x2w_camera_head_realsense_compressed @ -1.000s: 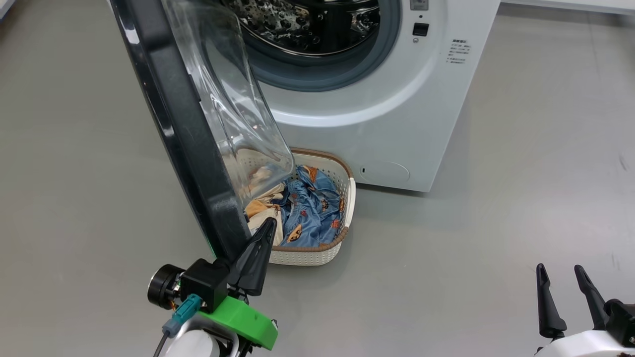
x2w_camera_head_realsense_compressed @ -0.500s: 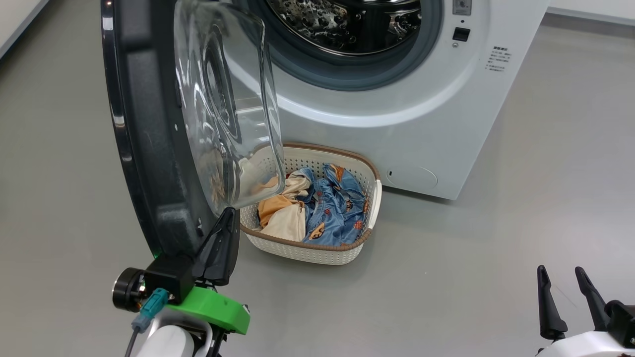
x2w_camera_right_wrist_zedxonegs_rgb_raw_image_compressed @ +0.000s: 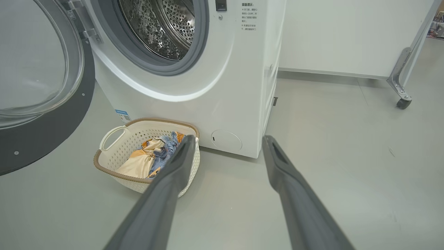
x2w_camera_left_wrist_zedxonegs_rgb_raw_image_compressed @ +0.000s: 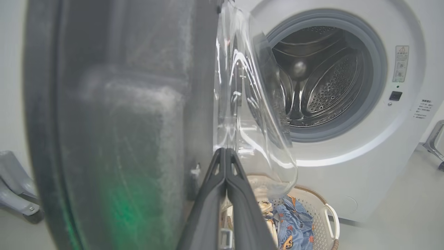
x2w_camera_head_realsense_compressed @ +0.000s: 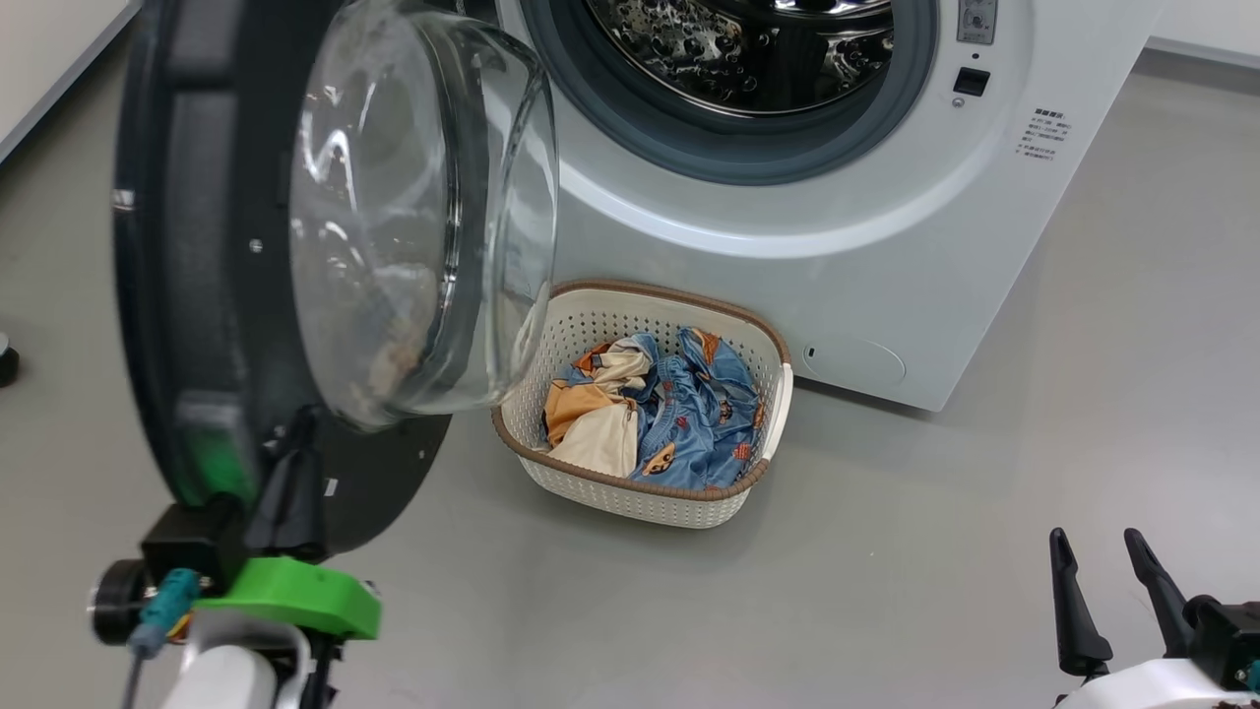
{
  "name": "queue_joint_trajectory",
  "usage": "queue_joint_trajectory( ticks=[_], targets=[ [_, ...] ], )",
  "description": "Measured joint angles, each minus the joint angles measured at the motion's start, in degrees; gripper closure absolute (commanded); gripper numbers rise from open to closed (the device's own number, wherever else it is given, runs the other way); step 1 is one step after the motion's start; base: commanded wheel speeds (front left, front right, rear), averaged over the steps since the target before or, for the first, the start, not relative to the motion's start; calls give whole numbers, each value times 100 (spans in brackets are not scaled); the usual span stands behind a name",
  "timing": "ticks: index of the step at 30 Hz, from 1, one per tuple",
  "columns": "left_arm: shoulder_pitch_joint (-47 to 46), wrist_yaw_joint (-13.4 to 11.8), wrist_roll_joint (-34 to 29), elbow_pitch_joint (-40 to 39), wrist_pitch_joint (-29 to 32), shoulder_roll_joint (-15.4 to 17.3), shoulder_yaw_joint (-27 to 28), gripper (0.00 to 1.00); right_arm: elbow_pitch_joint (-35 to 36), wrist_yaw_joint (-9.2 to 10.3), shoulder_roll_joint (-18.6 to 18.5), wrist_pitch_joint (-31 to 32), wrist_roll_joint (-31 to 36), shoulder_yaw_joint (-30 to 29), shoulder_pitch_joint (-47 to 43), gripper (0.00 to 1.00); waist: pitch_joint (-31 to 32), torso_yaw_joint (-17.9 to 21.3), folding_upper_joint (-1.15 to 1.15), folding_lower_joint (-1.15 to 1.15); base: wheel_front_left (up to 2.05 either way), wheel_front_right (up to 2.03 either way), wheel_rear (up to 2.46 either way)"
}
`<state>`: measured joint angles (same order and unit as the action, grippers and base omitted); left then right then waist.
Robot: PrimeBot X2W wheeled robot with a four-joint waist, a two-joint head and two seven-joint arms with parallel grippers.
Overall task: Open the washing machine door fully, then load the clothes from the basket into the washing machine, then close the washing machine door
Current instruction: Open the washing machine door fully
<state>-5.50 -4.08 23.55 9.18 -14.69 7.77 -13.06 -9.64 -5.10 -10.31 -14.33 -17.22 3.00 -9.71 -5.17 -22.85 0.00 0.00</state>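
The washing machine (x2w_camera_head_realsense_compressed: 787,236) stands ahead with its steel drum (x2w_camera_head_realsense_compressed: 748,49) exposed. The washing machine door (x2w_camera_head_realsense_compressed: 197,246) hangs open to the left, its clear glass bowl (x2w_camera_head_realsense_compressed: 413,217) bulging toward the machine. My left gripper (x2w_camera_head_realsense_compressed: 303,425) is shut, its fingers pressed together against the door's inner face at the lower rim; the left wrist view shows this gripper (x2w_camera_left_wrist_zedxonegs_rgb_raw_image_compressed: 224,151) next to the door (x2w_camera_left_wrist_zedxonegs_rgb_raw_image_compressed: 121,121). The basket (x2w_camera_head_realsense_compressed: 630,497) sits on the floor before the machine, holding the clothes (x2w_camera_head_realsense_compressed: 679,414). My right gripper (x2w_camera_head_realsense_compressed: 1095,540) is open and holds nothing at the lower right, seen again in its own view (x2w_camera_right_wrist_zedxonegs_rgb_raw_image_compressed: 229,139).
Grey floor (x2w_camera_head_realsense_compressed: 886,591) spreads around the basket and to the right. A white cabinet on a caster wheel (x2w_camera_right_wrist_zedxonegs_rgb_raw_image_compressed: 404,102) stands right of the machine. A small dark object (x2w_camera_head_realsense_compressed: 5,359) lies at the left edge. A grey bracket (x2w_camera_left_wrist_zedxonegs_rgb_raw_image_compressed: 14,187) shows behind the door.
The door has swung further open to the left, with my shut left gripper moving left against its inner face. The head camera has shifted too. The right gripper has stayed put.
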Motion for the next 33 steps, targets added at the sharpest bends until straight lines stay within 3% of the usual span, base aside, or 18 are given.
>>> queue_joint_trajectory(
  ticks=[18,33],
  targets=[
    [-278,-111,375,832,0,630,1288,100,-15,-41,-123,0,122,179,336,0,-297,182,0,0,0,0,0],
    [-818,-157,459,1589,0,996,1841,100,-54,-83,-207,1,122,189,465,0,-503,336,0,0,0,0,0]
  ],
)
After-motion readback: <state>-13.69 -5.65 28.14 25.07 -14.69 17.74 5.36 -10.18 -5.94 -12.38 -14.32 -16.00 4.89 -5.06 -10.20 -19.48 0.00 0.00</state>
